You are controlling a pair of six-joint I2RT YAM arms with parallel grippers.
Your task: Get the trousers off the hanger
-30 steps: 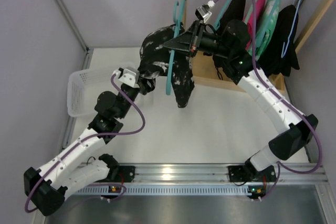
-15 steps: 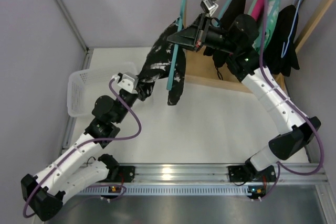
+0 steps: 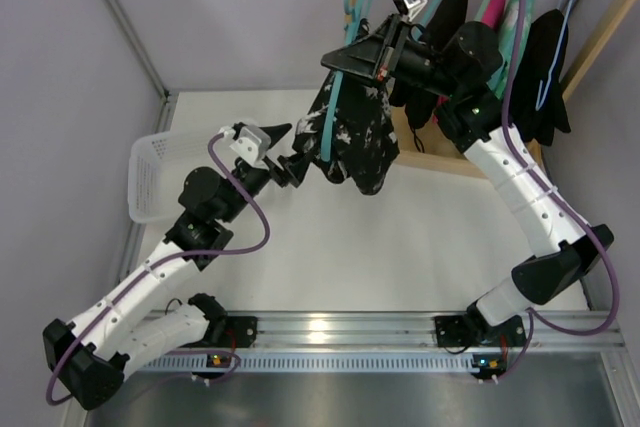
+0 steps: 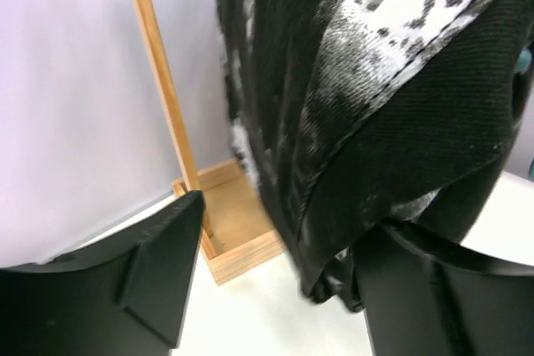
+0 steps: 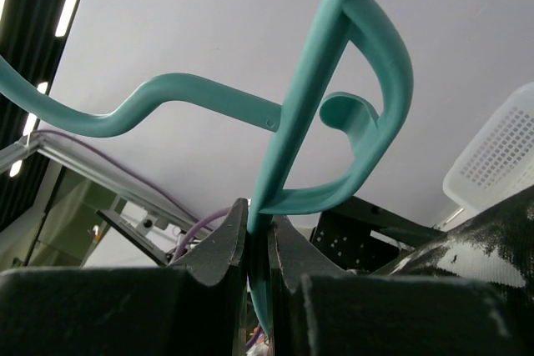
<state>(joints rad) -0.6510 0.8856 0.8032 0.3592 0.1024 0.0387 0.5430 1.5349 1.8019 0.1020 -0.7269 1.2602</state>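
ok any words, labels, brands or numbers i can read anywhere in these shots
None readable. The black fabric trousers with white marbled print show only pattern, the thin teal plastic hanger is unmarked, and a small red patch on the right hand is too small to read.

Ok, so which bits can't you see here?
Top view: the hanger's lower part, covered by the trousers.
Left wrist view: almost all the hanger, behind the trousers; whether cloth touches the open left end effector, as it overlaps one finger.
Right wrist view: most of the trousers, cut off at the bottom-right corner; the hanger below the right end effector's grip, hidden by its fingers.
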